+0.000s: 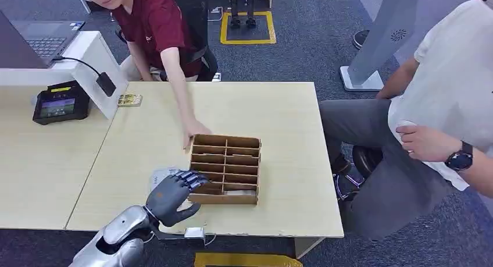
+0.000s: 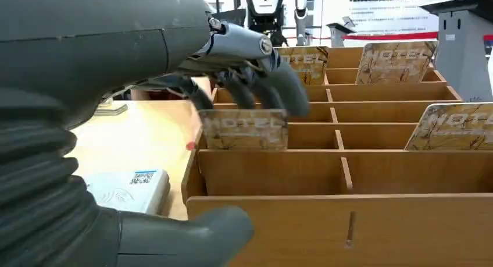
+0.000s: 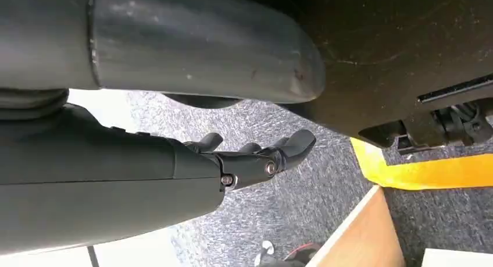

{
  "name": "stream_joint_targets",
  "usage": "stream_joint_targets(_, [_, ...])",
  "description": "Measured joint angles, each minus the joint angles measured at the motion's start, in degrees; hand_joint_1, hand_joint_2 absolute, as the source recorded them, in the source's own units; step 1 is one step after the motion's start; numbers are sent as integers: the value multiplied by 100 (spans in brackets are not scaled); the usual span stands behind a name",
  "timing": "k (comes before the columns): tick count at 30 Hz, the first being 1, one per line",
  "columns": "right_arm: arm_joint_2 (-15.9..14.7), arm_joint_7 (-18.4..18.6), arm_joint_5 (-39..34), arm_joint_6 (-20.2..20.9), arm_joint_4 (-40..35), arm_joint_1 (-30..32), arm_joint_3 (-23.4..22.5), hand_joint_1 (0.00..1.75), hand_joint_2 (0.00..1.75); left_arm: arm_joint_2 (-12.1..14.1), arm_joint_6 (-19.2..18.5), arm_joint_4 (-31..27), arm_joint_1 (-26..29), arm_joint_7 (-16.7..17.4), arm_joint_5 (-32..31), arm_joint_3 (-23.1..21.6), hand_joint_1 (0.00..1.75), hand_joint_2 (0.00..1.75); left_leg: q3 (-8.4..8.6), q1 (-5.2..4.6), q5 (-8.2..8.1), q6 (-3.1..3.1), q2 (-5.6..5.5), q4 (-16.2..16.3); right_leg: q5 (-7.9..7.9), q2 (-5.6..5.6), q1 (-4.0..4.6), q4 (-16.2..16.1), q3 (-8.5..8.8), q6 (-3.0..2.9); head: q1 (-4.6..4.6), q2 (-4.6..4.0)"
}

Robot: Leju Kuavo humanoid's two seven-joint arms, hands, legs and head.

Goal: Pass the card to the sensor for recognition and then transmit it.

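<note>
My left hand [image 2: 244, 75] at wooden card rack [image 1: 225, 168], fingers spread over hotel card [image 2: 244, 129] standing in near slot; grip not made. White sensor pad [image 2: 129, 189] just beside rack. Right hand [image 3: 256, 156] hangs empty, fingers loosely apart. I judge task barely begun: pick, scan, handover all left.

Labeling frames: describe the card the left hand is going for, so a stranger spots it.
On the table sits a wooden divided box. The card stands in its near-left slot, under the left hand. Unlike the other cards, it has fingers on its top edge.
</note>
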Motion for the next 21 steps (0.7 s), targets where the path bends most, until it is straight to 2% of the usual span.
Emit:
stream_joint_targets(4, [0,0,11,0,0,-4,0,0,0,-17,81,63,-4,2,9,-7,161,175,0,0,0,0,0,0,0,2,0,0,0,0,0,0])
stream_joint_targets(8, [0,0,35,4,-2,-6,4,0,0,-30,90,88,-7,2,39,-7,175,175,0,0,0,0,0,-1,0,1,0,0,1,0,0,0])
stream_joint_targets(21, [0,0,85,68,-2,-13,26,0,0,-59,123,171,25,-105,208,-4,175,175,0,0,0,0,-2,-2,0,-2,0,1,1,0,0,0])
